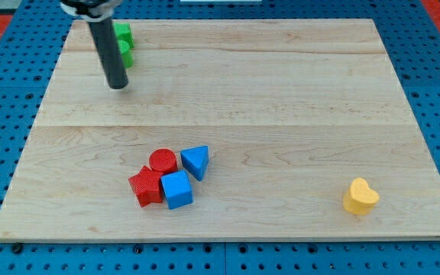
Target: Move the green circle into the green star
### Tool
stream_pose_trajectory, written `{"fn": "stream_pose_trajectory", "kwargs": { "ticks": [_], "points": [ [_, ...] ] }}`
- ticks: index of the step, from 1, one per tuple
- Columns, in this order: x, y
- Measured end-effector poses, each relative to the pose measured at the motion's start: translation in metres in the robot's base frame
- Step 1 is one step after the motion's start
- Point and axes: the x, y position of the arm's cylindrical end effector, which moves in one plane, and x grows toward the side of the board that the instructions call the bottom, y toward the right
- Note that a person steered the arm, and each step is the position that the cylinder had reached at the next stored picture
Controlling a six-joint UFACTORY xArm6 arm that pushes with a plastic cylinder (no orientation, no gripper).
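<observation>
Two green blocks sit at the view's top left, partly hidden behind my rod. One green block (122, 33) is at the board's top edge and the other green block (127, 54) lies just below it, touching or nearly touching. The lower one is round. My tip (118, 86) rests on the board just below and slightly left of the lower green block.
A cluster sits at the lower middle: red circle (163, 161), red star (147, 186), blue cube (177, 189), blue triangle (195, 161). A yellow heart (360, 196) lies at the lower right. The wooden board (281, 92) sits on a blue pegboard.
</observation>
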Motion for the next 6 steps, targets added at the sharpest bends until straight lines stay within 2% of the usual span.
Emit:
{"fn": "stream_pose_trajectory", "kwargs": {
  "ticks": [1,2,6],
  "points": [
    [-0.032,-0.009],
    [-0.046,-0.011],
    [-0.051,-0.011]
  ]
}}
